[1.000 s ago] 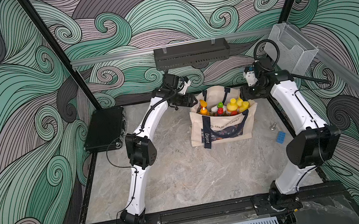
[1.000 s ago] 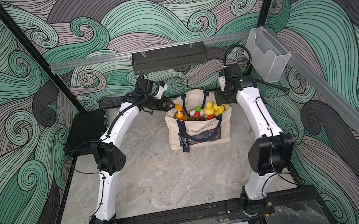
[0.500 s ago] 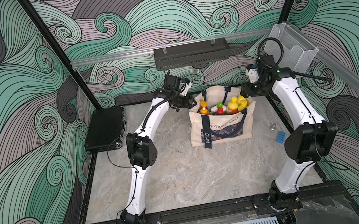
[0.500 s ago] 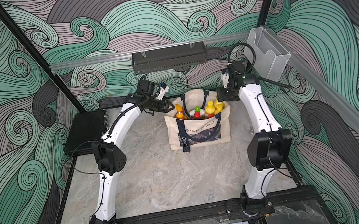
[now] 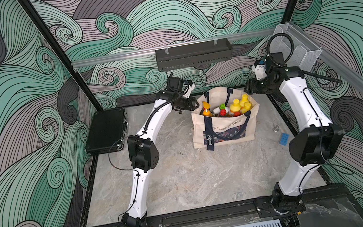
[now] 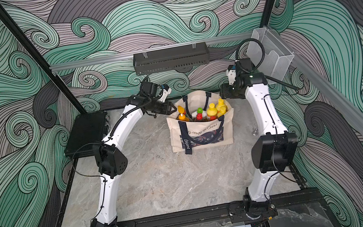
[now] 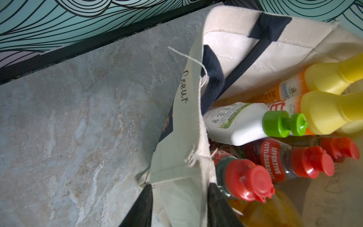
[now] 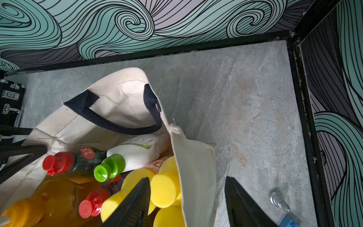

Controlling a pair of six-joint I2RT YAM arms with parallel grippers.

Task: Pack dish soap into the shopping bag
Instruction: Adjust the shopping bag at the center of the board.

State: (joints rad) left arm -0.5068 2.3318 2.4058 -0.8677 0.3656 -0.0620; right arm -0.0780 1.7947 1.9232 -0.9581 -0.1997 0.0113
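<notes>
left hand [image 7: 180,184]: fingers partly closed, pinching the side rim of the shopping bag [image 7: 184,141]. Cloth fills the gap between them. One finger is outside the bag, the other inside, in front of a red-capped bottle [image 7: 247,180]. right hand [image 8: 187,177]: wide open, straddling the opposite side rim, gripping nothing. Its inner finger is just in front of the yellow caps [image 8: 165,188]. Its outer finger is over bare counter [image 8: 245,118], with a clear gap to the cloth.

dish soap [image 5: 234,106]: every bottle in view is inside the bag, tops poking out. The tall orange pump bottle [image 5: 206,109] is at the left arm's end. The white green-capped bottle [image 7: 241,125] leans mid-bag with red tops beside it, and the yellow caps are at the right arm's end. The bag stands upright at the back middle of the counter, mouth open.

The black hard case [image 5: 106,130] is well apart, by the left arm. A blue block [image 5: 283,139] and a small metal piece [image 5: 276,128] lie near the right arm; neither is a task item.

Step, my read: loading looks finished, and the hands are working the bag's sides, likely steadying or squaring it. Next, the right hand should close on cloth only, without nipping a yellow cap. Then both hands should move together so the bag doesn't tip.
</notes>
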